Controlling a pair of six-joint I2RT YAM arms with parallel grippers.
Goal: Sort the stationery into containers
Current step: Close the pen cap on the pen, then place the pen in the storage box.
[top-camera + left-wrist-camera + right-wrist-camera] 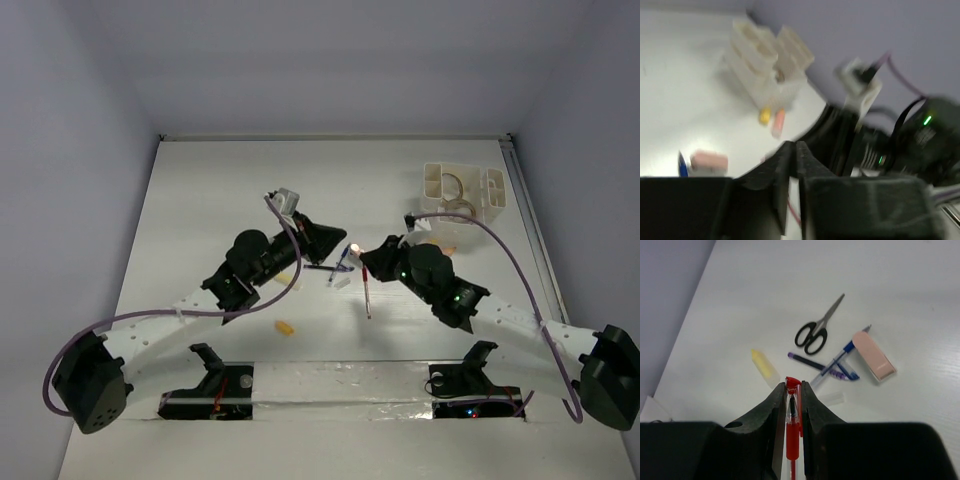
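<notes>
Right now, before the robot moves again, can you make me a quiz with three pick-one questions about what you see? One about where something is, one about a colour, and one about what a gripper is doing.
1. Where does the white organiser stand on the table?
A) the far right part
B) the near left corner
C) between the arm bases

2. What colour are the handles of the scissors?
A) green
B) black
C) white

3. What is the right gripper doing?
A) open above the scissors
B) holding a pink block
C) shut on the red pen

Answers:
1 A: the top view shows it far back on the right.
2 B: the right wrist view shows two black loops.
3 C: the pen is clamped in it, red cap poking out.
</notes>
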